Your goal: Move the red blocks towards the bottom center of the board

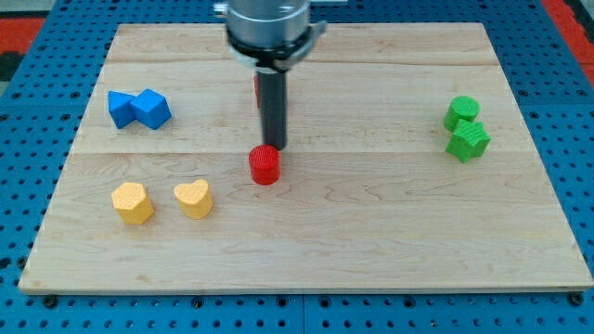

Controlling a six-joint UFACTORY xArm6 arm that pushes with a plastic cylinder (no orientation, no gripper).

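Note:
A red cylinder stands on the wooden board a little left of centre. My tip sits just above it in the view, at its upper right edge, touching or nearly so. A second red block shows only as a thin sliver behind the rod, toward the view's top; its shape cannot be made out.
Two blue blocks sit together at the left. A yellow block and a yellow heart lie at the lower left. Two green blocks sit together at the right edge.

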